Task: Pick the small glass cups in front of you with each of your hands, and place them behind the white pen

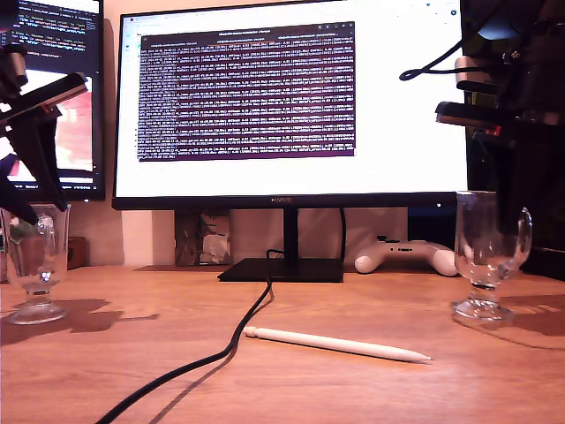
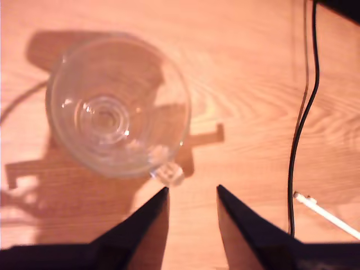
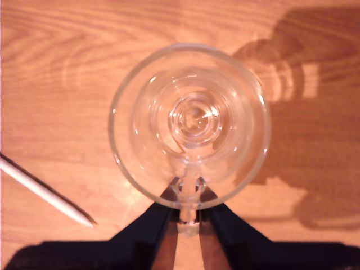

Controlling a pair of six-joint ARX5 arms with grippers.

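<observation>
Two glass cups, one white pen (image 1: 335, 344), two grippers on show. The first glass cup (image 2: 118, 107) stands on the wooden table (image 1: 353, 389) at the exterior view's left, and my first gripper (image 2: 192, 188) hangs over it with its jaws spread apart and holding nothing; the cup's handle sits just beyond the tips.

At the exterior view's right stands the second glass cup (image 3: 191, 124), foot on the table, and my second gripper (image 3: 188, 205) is clenched on its handle, one jaw pressed to each side.

The pen lies flat between the two cups, nearer the camera than both, its pointed tip towards the second cup. One black cable (image 1: 238, 331) runs across the wood, passing the pen's blunt end.

Behind: two monitors. The large monitor (image 1: 291, 106) shows a dark window packed with lines of text, too small to read, and the mark on its lower bezel reads HUAWEI. The second monitor (image 1: 53, 88) is cut off at the exterior view's left edge. One white game controller (image 1: 406, 256) lies beside the stand.
</observation>
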